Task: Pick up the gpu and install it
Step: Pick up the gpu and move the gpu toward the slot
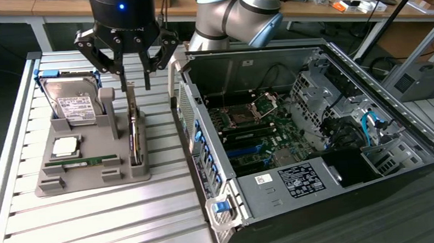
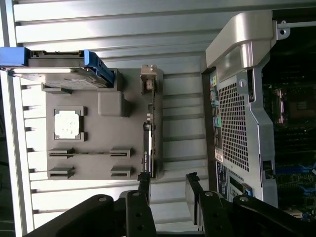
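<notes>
gpu is standing on edge beside the open computer case, in a slot of the grey tray, which is leaving its top edge free for grasping. The claw is hovering just above one end of it, fingers partly open and holding nothing.

The arm bends at its elbow, wrist held vertical — its gripper points straight down, fingers partly open.

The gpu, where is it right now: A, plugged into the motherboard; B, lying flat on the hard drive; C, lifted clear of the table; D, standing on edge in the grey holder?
D: the gpu stands on edge in a slot of the grey holder, outside the computer case.
</notes>
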Available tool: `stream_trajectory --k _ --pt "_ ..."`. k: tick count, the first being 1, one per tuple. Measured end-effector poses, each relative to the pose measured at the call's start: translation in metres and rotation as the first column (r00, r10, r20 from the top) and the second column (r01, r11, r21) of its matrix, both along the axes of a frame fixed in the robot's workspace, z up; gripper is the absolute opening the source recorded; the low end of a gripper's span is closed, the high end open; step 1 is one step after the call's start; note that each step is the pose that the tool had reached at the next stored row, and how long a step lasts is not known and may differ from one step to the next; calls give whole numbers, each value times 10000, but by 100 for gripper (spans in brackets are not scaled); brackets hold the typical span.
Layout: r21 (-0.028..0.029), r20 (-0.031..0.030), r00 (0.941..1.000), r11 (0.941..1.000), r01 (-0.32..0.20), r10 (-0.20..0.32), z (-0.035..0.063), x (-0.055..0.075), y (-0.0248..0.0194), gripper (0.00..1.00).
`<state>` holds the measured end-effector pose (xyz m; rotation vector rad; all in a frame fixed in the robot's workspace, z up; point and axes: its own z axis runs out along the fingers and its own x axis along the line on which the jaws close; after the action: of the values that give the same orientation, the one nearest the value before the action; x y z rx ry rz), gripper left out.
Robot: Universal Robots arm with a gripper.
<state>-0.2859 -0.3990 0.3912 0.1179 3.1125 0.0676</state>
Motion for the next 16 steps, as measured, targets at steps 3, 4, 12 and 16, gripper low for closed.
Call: stream_trajectory --k 3,4,12,16 --pt "0 0 10000 10000 0 0 -5 -1 0 42" --pt "0 0 10000 10000 0 0 -7 -1 0 42" --pt "0 1 10000 10000 0 0 -35 -10 0 42" --pt "0 0 10000 10000 0 0 -47 -10 0 42"
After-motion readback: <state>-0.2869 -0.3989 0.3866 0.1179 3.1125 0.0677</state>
